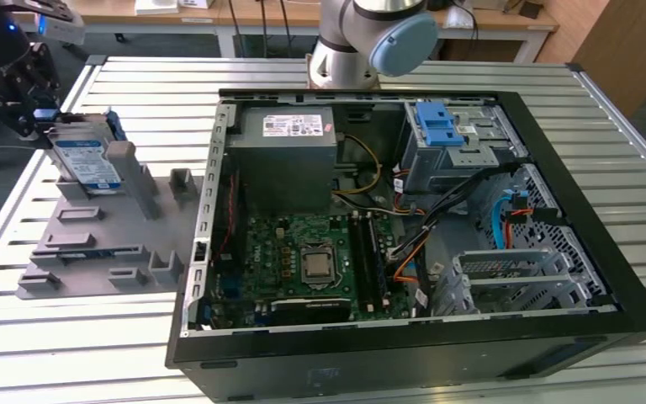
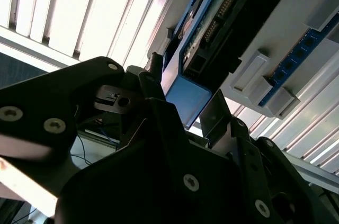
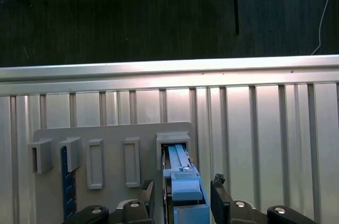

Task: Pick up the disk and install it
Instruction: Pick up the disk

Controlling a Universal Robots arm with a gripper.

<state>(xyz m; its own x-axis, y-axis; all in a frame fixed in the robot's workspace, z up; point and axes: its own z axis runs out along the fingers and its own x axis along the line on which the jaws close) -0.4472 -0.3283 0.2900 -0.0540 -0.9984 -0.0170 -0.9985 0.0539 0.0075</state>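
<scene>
At the exterior view's upper left the dark gripper (image 1: 40, 118) is partly cut by the frame's edge and hides the upper end of the disk (image 1: 85, 164). In the first wrist view the disk (image 3: 185, 195) runs past the picture's edge. The arm (image 1: 368, 34) is cut off at the exterior view's top.

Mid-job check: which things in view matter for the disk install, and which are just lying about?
Job in hand:
- disk, upright in the grey fixture
- gripper, half open, straddling the disk's blue frame
- open computer case

Lying about:
- power supply
- motherboard
- blue bracket inside the case
</scene>
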